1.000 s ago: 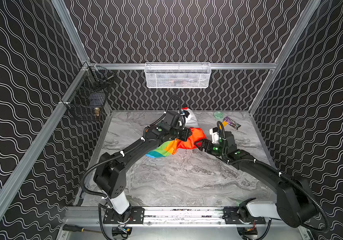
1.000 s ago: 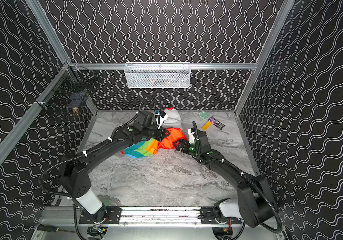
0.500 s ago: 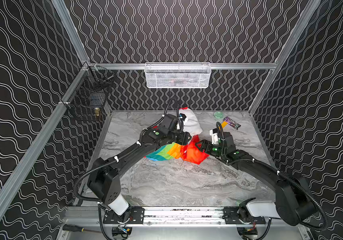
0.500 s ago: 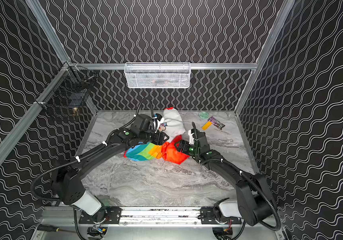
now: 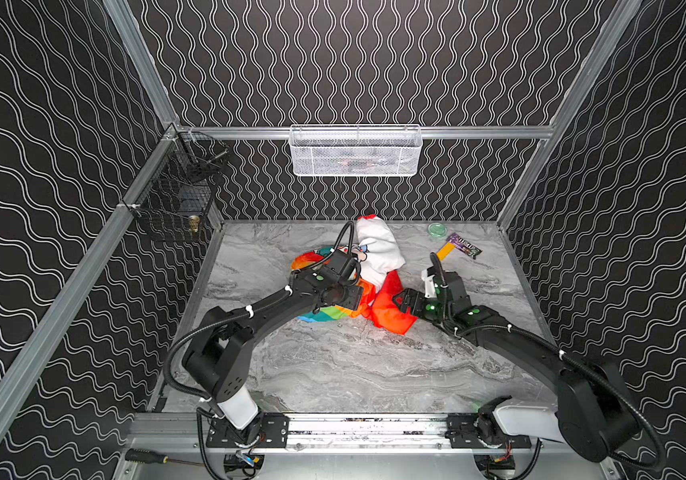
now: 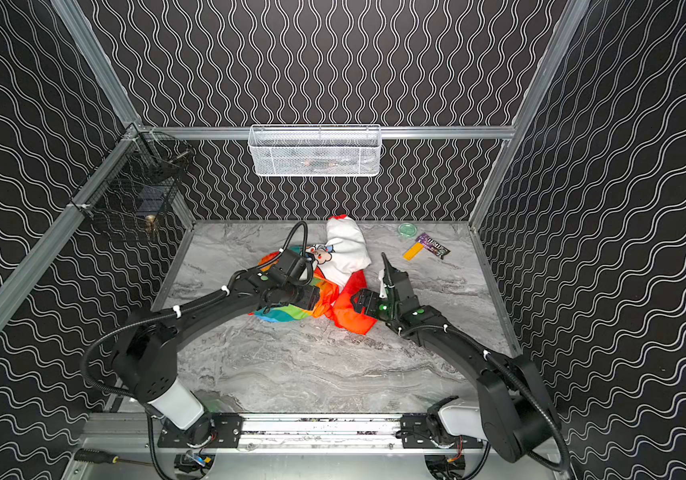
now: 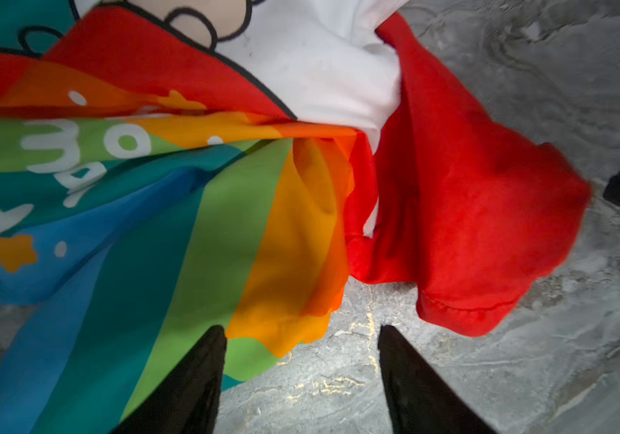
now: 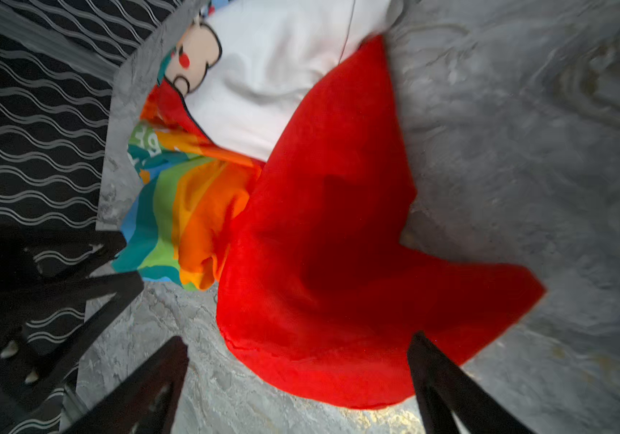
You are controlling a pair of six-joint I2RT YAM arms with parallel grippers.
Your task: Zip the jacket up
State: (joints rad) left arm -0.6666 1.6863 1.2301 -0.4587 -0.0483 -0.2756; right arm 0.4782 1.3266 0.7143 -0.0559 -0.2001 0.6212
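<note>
Jacket [image 5: 389, 286] lies crumpled in a heap toward the back middle of the desk [image 5: 333, 374], and both top views show it far from flat. Rainbow stripes with white lettering bunch up on the heap's left side. The white lining [image 5: 378, 249] with its cartoon face is turned up at the back. The red hood [image 5: 393, 322] spills forward on the right.

Left tool [image 7: 302, 328] sits right at the striped hem, its fingers spread apart with bare desk between the tips. One finger [image 7: 199, 375] overlaps the green stripe in the wrist view, but nothing is pinched. Right tool [image 8: 299, 338] comes in from the other side, spread wide. The rounded edge of the red hood lies between its fingers, and the cloth looks loose there, not squeezed. In both top views the two arms meet over the heap, and the left wrist covers part of the stripes.

Farther out, near the back right corner, a green dish [image 5: 438, 230], a purple wrapper [image 5: 464, 245] and a yellow strip [image 5: 446, 250] lie close together, well apart from the jacket. A white mesh basket [image 5: 356, 151] hangs on the back rail and a black wire basket [image 5: 175, 199] hangs on the left wall. A screwdriver [image 5: 146, 456] rests on the front frame, off the desk.
</note>
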